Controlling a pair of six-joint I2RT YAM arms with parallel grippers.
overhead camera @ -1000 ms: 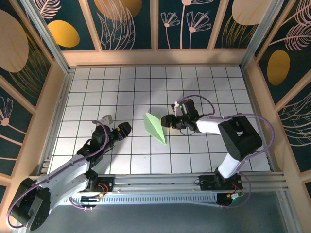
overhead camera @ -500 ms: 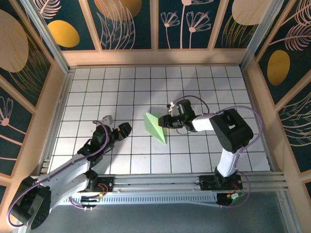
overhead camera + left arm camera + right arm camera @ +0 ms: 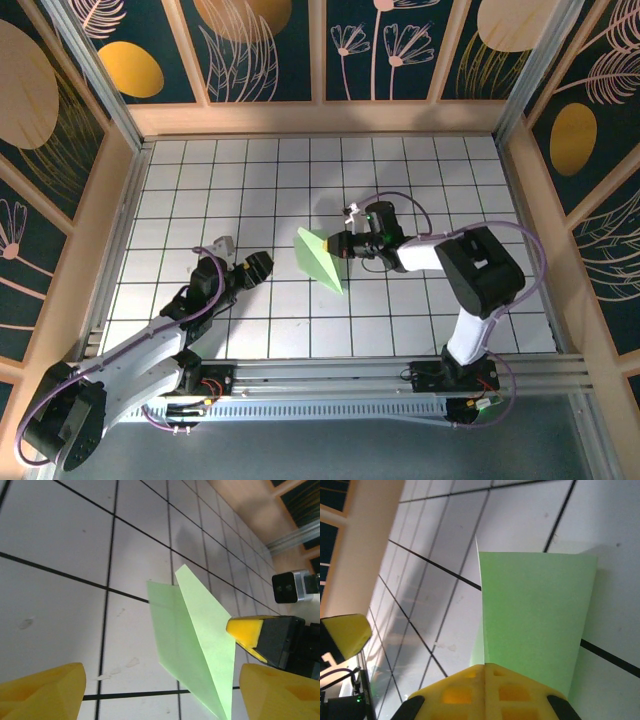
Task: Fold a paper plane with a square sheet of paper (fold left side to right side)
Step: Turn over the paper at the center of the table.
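The square sheet of paper is folded into a slim, pale green paper plane (image 3: 320, 258) lying mid-table, its point toward the near edge. One wing (image 3: 207, 625) stands up off the tiles. My right gripper (image 3: 341, 245) reaches in from the right and is shut on that raised wing's edge (image 3: 535, 610); its yellow fingers (image 3: 470, 690) are pressed together on the paper. My left gripper (image 3: 258, 266) hovers above the tiles about one tile to the left of the plane, open, with nothing between its yellow fingertips (image 3: 45, 690). The right gripper's yellow tip (image 3: 245, 631) also appears in the left wrist view.
White grid tiles (image 3: 250, 180) cover the table, ringed by a wooden rim (image 3: 320, 118) and patterned walls. A metal rail (image 3: 330, 375) runs along the near edge by the arm bases.
My right gripper has slid a little left and closed its jaws on the plane's raised wing. The plane shifted slightly left. The left arm has hardly moved.
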